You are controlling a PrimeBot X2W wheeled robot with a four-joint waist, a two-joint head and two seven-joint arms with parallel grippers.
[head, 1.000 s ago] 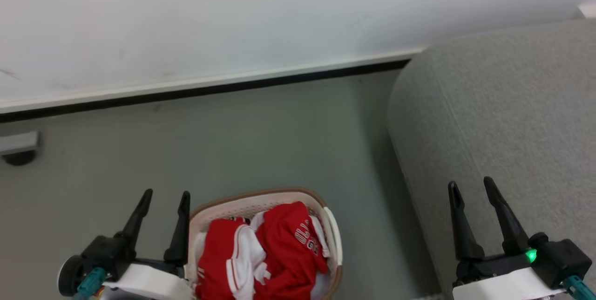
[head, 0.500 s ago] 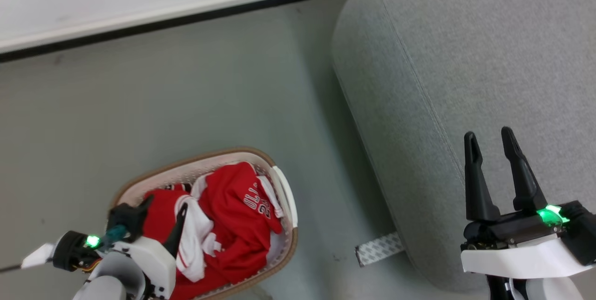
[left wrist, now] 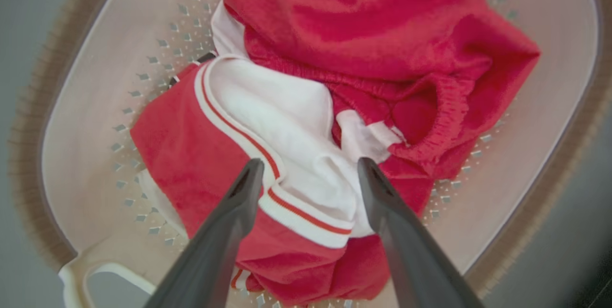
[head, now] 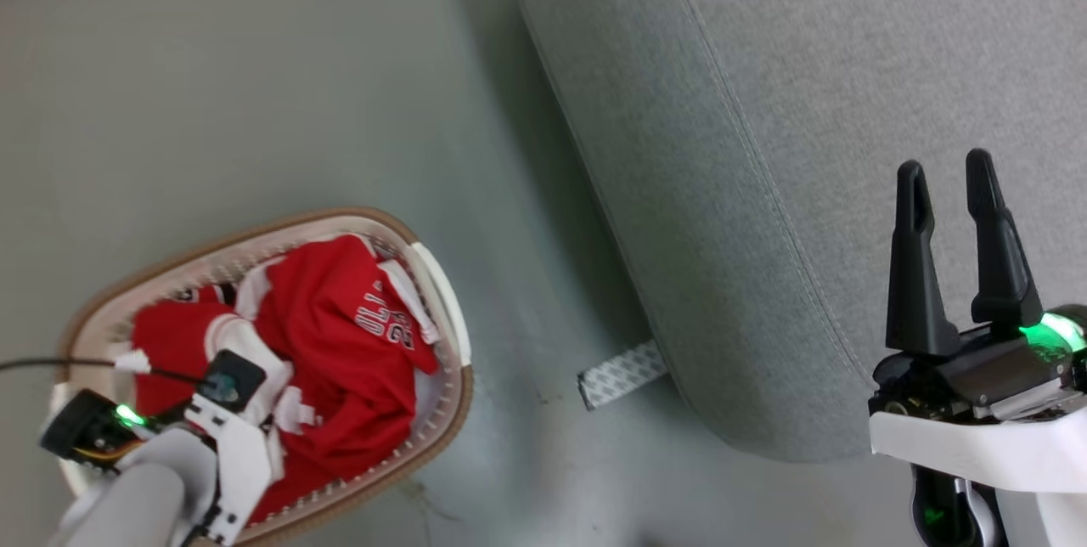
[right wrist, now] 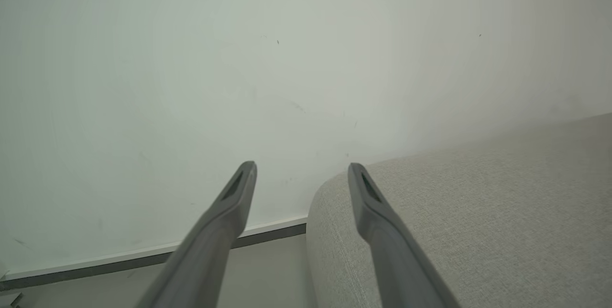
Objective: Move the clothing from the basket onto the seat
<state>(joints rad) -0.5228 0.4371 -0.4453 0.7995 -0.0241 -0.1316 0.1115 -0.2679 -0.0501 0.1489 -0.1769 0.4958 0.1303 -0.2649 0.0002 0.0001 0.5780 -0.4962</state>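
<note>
Lowered over basket point(head: 447, 309) w/ clothing point(head: 340, 377), left pincer point(left wrist: 310, 164) spread wide, maybe grazing it; right pincer point(head: 944, 163) spread, empty.

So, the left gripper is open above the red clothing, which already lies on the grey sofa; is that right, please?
Not quite: the clothing lies in the basket, not on the sofa, as the left wrist view shows. The left gripper is indeed open above it.
</note>
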